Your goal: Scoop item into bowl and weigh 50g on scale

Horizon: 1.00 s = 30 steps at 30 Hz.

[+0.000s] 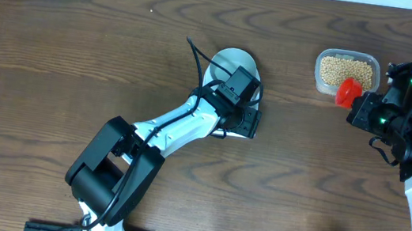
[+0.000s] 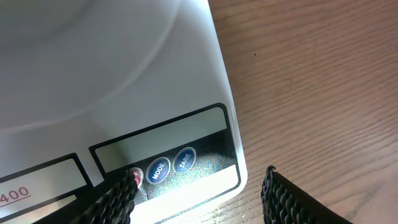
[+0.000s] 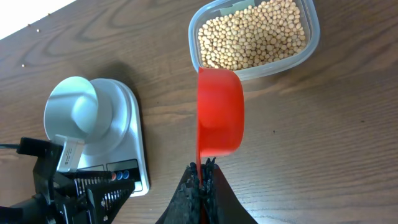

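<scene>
From above: bowl (image 1: 229,59) at 12 o'clock of left gripper (image 1: 242,122). Left wrist: fingers (image 2: 118,194) spread above scale (image 2: 124,74) front edge. Right wrist: right gripper (image 3: 202,180) pinching red scoop (image 3: 219,112), beans (image 3: 252,34) at 12 o'clock, bowl on scale at 9.

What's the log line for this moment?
left gripper: open, over scale buttons | right gripper: shut on red scoop, at tub of beans | bowl: on scale, empty

MODE, TARE, 400 on scale (image 2: 186,93)
</scene>
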Motion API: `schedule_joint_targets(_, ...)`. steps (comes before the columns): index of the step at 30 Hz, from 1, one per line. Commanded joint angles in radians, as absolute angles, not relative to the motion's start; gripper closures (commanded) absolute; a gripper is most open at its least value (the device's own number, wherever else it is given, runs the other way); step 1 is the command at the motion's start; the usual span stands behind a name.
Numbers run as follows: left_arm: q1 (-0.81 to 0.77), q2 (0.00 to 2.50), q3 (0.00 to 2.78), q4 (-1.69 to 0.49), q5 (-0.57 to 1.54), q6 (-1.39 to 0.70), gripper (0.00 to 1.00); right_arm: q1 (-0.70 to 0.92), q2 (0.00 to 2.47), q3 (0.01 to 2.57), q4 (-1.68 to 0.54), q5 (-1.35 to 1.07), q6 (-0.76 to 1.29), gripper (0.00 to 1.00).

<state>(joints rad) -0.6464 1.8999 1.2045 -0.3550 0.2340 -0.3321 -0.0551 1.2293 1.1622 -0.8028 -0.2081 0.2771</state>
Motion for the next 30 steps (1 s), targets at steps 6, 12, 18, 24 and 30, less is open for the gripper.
schedule_joint_targets(6, -0.646, 1.886, 1.195, -0.353, 0.224, -0.311, 0.33, -0.058, 1.231, 1.178, -0.8, -0.2, 0.265, 0.99)
schedule_joint_targets(12, -0.647, 1.903, 1.195, -0.352, 0.224, -0.311, 0.33, -0.058, 1.231, 1.178, -0.8, -0.2, 0.265, 0.99)
schedule_joint_targets(18, -0.648, 1.92, 1.195, -0.353, 0.224, -0.311, 0.33, -0.058, 1.231, 1.178, -0.8, -0.2, 0.265, 0.99)
schedule_joint_targets(24, -0.648, 1.938, 1.195, -0.353, 0.228, -0.311, 0.33, -0.058, 1.231, 1.178, -0.801, -0.2, 0.265, 0.99)
schedule_joint_targets(30, -0.656, 1.942, 1.195, -0.353, 0.228, -0.311, 0.33, -0.058, 1.231, 1.178, -0.801, -0.2, 0.265, 0.99)
